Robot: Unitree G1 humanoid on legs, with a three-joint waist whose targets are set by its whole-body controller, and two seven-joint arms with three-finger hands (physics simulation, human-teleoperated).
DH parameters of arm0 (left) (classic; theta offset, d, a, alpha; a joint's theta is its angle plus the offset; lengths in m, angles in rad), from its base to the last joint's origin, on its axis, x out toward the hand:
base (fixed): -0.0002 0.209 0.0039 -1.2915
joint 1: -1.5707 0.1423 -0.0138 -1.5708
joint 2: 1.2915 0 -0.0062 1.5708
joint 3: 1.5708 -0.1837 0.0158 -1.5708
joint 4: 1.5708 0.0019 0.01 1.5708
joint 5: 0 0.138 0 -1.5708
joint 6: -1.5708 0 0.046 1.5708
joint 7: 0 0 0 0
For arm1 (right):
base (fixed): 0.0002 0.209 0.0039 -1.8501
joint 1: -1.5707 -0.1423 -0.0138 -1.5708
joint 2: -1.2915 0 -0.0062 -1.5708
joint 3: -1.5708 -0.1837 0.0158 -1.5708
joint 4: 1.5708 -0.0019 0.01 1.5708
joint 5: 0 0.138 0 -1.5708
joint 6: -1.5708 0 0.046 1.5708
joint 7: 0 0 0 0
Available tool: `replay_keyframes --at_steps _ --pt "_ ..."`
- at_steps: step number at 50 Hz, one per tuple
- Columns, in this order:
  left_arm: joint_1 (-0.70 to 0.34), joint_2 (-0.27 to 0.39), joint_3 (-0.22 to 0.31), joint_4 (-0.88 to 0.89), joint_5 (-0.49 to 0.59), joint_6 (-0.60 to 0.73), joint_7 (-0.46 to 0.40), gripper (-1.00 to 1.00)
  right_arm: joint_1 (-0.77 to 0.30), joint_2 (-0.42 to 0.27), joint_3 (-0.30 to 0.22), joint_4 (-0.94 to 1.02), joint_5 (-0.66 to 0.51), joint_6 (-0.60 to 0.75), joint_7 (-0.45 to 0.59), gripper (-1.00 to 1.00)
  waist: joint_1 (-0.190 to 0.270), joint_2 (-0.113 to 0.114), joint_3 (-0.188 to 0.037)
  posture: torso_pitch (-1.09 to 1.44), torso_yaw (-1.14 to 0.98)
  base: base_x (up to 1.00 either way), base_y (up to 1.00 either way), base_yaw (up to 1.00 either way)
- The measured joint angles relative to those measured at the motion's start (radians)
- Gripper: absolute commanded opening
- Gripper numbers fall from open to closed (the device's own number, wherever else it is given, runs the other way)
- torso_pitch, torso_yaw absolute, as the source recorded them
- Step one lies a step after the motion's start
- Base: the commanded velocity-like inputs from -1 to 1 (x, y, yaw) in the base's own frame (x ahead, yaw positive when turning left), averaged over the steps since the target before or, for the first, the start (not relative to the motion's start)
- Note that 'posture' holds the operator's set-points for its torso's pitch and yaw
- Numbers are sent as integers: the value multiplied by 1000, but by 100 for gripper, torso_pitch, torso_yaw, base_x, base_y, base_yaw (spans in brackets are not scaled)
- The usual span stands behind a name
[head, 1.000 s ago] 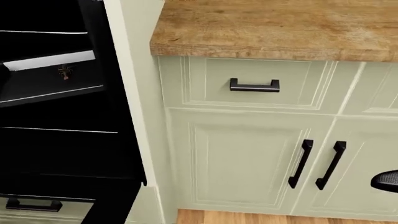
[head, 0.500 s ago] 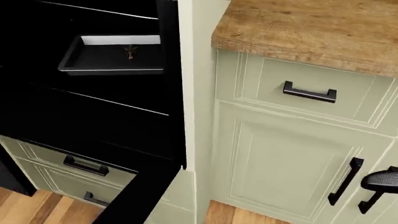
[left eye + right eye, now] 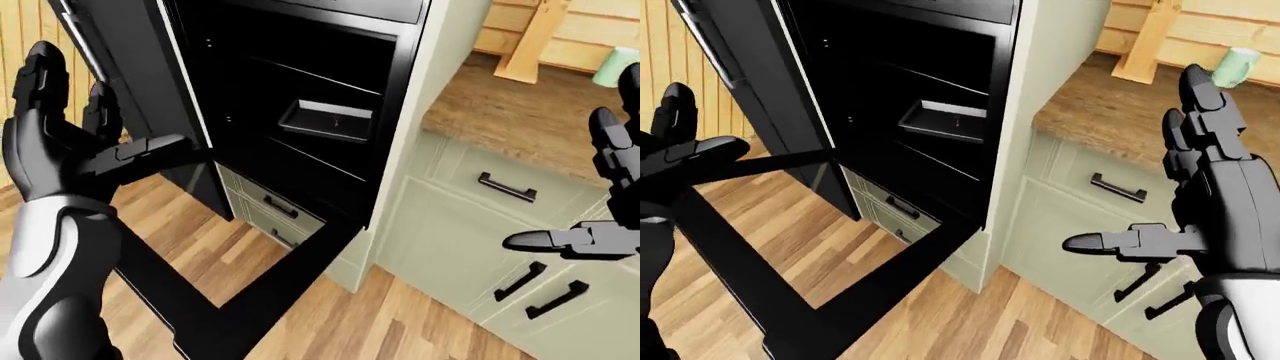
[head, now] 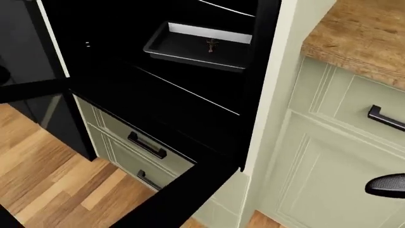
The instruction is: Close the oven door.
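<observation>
The black oven (image 3: 300,82) stands open in the tall pale cabinet. Its door (image 3: 270,289) hangs down and out toward the bottom left of the left-eye view as a black frame with floor showing through it. It also shows in the head view (image 4: 171,202). A dark baking tray (image 4: 199,45) sits on a rack inside. My left hand (image 3: 100,112) is open at the left, above the door's far edge and not touching it. My right hand (image 3: 1160,172) is open at the right, before the cabinets and away from the oven.
Two pale drawers with black handles (image 4: 146,145) sit under the oven. Pale cabinets with black handles (image 3: 506,187) stand to the right under a wooden countertop (image 3: 500,105). A knife block (image 3: 530,41) and a green cup (image 3: 1237,66) stand on the countertop. The floor (image 3: 210,247) is wood.
The camera has swung left: the whole picture shifted right, bringing the oven cavity, tray, lowered door and lower drawers to the middle. The counter cabinets slid to the right edge.
</observation>
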Motion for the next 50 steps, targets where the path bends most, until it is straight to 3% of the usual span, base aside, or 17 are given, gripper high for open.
replay_keyframes --at_steps 3,6,9,10,14,21,23,25,28,33,36,40,41,45,47,48,50 --pt "-4 3 6 -4 1 1 -1 100 -7 0 1 -7 -10 -6 6 100 5 32 -1 0 0 0 0 54" --pt "-9 7 13 -16 2 -8 -1 100 -7 0 3 -8 -13 -10 9 100 0 78 6 0 0 0 0 54" --pt "-12 8 11 -18 2 -12 -3 100 -8 -2 6 -3 -13 -7 9 100 -6 132 -2 0 0 0 0 54" --pt "-13 13 14 -15 2 -13 -3 100 -10 2 9 -5 -12 -8 9 100 0 133 -8 0 0 0 0 54" --pt "7 6 28 9 11 -6 7 100 -2 0 28 -12 9 -5 15 100 24 109 -7 0 0 0 0 55" --pt "-10 14 26 -13 3 -8 9 100 -10 -31 12 -21 36 -14 -17 100 11 21 6 0 0 0 0 54" --pt "-17 13 23 -16 -1 -7 10 100 -11 -44 8 -18 50 -14 -29 100 2 -4 -2 0 0 0 0 54" --pt "-10 6 8 -12 -7 -2 10 100 -4 -45 5 -7 61 -8 -42 100 -4 8 9 0 0 0 0 54" --pt "-9 9 2 -5 -14 9 10 100 0 -59 5 -1 79 4 -60 100 4 17 1 0 0 0 0 54" --pt "-17 14 13 -19 -11 -4 11 100 5 -66 1 -10 96 -12 -77 100 -2 84 6 0 0 0 0 55" --pt "-19 15 10 -18 -9 -9 8 100 6 -68 6 -6 98 -15 -79 100 -4 139 -6 0 0 0 0 54" --pt "0 11 26 8 3 -3 15 100 15 -46 31 -14 103 -17 -66 100 24 123 -11 0 0 0 0 50" --pt "-2 13 27 9 5 -2 16 100 11 -43 31 -12 100 -15 -62 100 25 112 -14 0 0 0 2 0" --pt "-11 17 35 -11 10 -16 15 100 -11 -14 20 -20 62 13 -54 100 17 56 17 0 0 0 0 0" --pt "-14 18 28 -5 9 -17 12 100 -18 2 19 -21 39 25 -43 100 20 24 16 0 0 0 0 0" --pt "-14 14 25 -1 8 -17 10 100 -23 10 18 -19 30 33 -37 100 20 17 15 0 0 0 0 0" --pt "-3 4 10 9 8 -12 7 100 -21 31 17 -12 8 50 -23 100 16 35 19 0 0 0 0 0"
